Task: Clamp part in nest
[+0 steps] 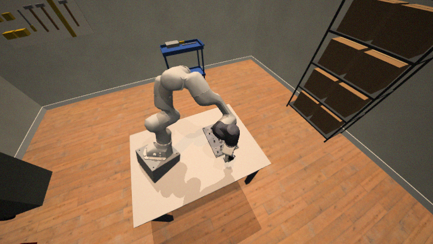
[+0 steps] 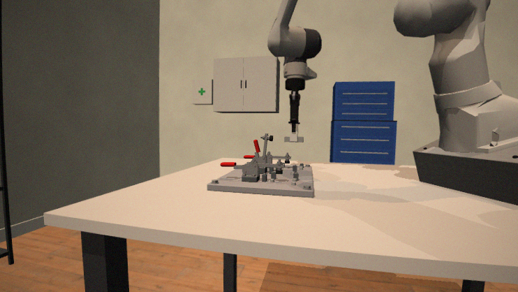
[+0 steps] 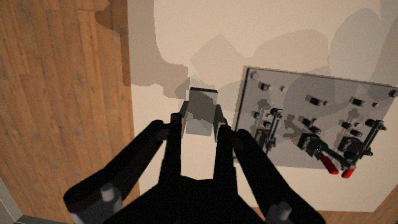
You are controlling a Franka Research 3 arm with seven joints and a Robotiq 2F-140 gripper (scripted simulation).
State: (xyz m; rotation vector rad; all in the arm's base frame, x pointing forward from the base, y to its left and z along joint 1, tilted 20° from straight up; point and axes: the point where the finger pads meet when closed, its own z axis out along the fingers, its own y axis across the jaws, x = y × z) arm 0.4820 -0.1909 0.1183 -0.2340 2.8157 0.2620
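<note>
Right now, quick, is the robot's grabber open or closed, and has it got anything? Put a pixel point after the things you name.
The black two-fingered gripper [image 1: 229, 158] [image 2: 294, 135] [image 3: 201, 110]: closed on the flat grey rectangular block [image 2: 299, 139] [image 3: 201, 112], held above the table.

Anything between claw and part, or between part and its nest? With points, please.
Claw [image 1: 229, 158] [image 2: 294, 133] [image 3: 201, 110] to part [image 2: 287, 139] [image 3: 202, 111]: nothing, it's gripped. Part to nest: can't tell which nest fits. Lowered bars cover the two outer nests: near bar [image 2: 268, 165] [image 3: 369, 138], far bar [image 2: 278, 156] [image 3: 271, 129]. Middle bar [image 2: 265, 147] [image 3: 332, 152] is up, so nothing visible blocks that one.
</note>
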